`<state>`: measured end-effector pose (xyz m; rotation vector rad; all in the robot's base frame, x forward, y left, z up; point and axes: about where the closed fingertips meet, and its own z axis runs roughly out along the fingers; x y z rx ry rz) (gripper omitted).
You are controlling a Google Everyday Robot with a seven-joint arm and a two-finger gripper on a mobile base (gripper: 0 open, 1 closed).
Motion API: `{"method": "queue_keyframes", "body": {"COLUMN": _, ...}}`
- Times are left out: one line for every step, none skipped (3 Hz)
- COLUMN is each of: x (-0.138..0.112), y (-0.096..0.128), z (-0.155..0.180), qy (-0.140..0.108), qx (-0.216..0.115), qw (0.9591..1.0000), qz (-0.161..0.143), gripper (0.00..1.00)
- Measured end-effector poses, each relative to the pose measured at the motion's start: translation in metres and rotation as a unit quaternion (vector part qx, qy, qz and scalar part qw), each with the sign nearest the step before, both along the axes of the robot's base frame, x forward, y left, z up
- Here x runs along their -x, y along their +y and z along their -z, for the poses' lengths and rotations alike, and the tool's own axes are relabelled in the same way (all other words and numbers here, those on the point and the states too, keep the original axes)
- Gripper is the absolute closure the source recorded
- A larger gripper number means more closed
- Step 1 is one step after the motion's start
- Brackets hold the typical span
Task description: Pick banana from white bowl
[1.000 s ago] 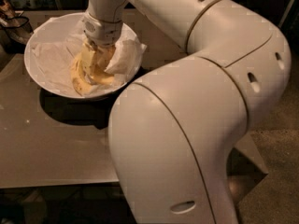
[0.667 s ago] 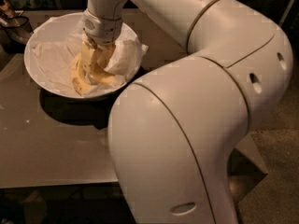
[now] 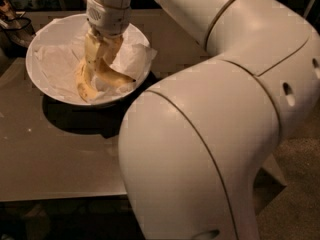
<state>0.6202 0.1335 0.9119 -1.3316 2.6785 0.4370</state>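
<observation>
Smooth white bowl (image 3: 59, 27); crumpled matt paper (image 3: 54, 67); end effector (image 3: 101, 53) inside bowl.

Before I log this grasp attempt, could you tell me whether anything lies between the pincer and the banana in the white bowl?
Nothing visible does. The pincer is inside the white bowl, right at the banana, which it is lifting off the crumpled paper lining; nothing sits between them.

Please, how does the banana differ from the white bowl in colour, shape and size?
Colour: the banana is yellow, the white bowl white. Shape: the banana is long and curved, the bowl round. Size: the bowl is far wider than the banana, which the gripper is lifting off the crumpled paper. The gripper is down in the bowl, at the banana.
</observation>
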Motion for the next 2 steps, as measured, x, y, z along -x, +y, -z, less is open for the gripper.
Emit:
{"method": "queue_keyframes", "body": {"x": 0.004, "y": 0.004, "z": -0.02, "qy": -0.003, "qx": 0.001, "qw": 0.9999, "qz": -0.013, "gripper": 1.0}}
{"method": "queue_keyframes", "body": {"x": 0.004, "y": 0.009, "z": -0.035, "qy": -0.006, "qx": -0.001, "qw": 0.9998, "qz": -0.019, "gripper": 1.0}}
